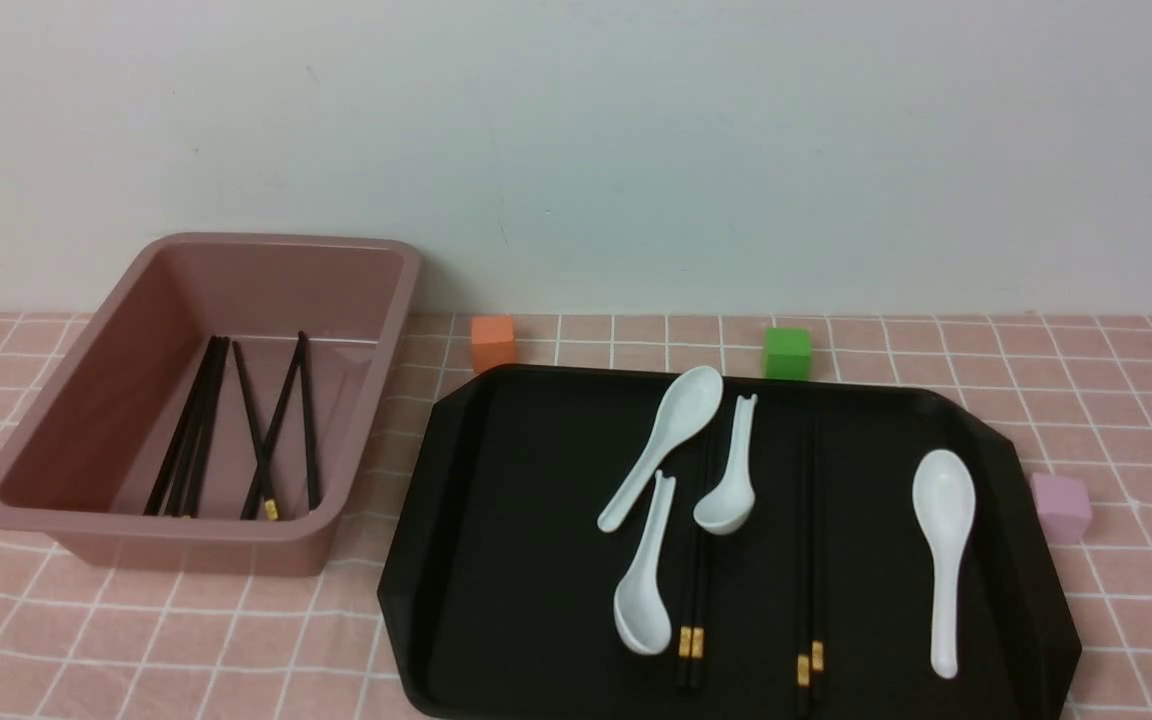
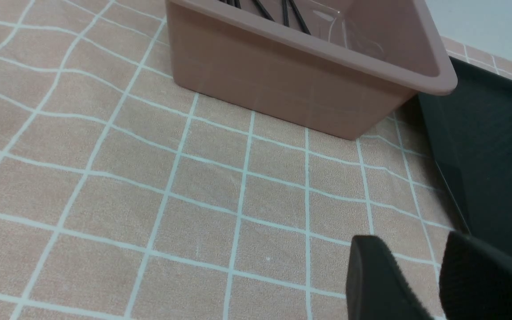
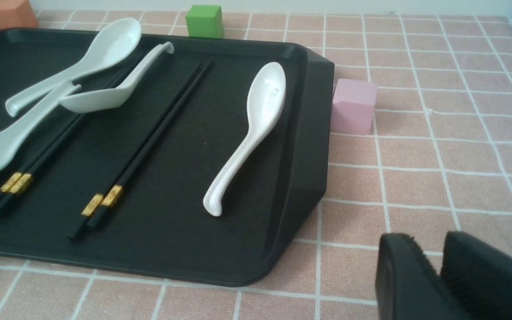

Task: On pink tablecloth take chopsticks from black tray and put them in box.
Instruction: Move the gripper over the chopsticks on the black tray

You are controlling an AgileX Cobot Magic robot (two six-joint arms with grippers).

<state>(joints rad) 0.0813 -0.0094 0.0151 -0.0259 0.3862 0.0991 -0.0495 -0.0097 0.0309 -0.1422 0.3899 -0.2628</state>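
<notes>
Two pairs of black chopsticks with gold bands lie lengthwise on the black tray [image 1: 516, 540]: one pair [image 1: 693, 590] partly under white spoons, the other [image 1: 808, 560] to its right. Both pairs show in the right wrist view [image 3: 47, 151] [image 3: 149, 142]. The mauve box [image 1: 66, 440] stands left of the tray on the pink tablecloth [image 1: 1136, 420] and holds several chopsticks [image 1: 188, 440]. My left gripper [image 2: 416, 249] is open and empty over cloth near the box [image 2: 305, 89] and the tray's corner [image 2: 482, 146]. My right gripper [image 3: 440, 242] is partly open and empty over cloth beside the tray [image 3: 171, 231]. Neither gripper shows in the front view.
Several white spoons lie on the tray: one [image 1: 944, 530] at the right, three [image 1: 671, 440] [image 1: 731, 480] [image 1: 641, 580] near the middle. An orange cube [image 1: 492, 343] and a green cube [image 1: 787, 352] stand behind the tray, a pink cube [image 1: 1060, 506] at its right. A wall is behind.
</notes>
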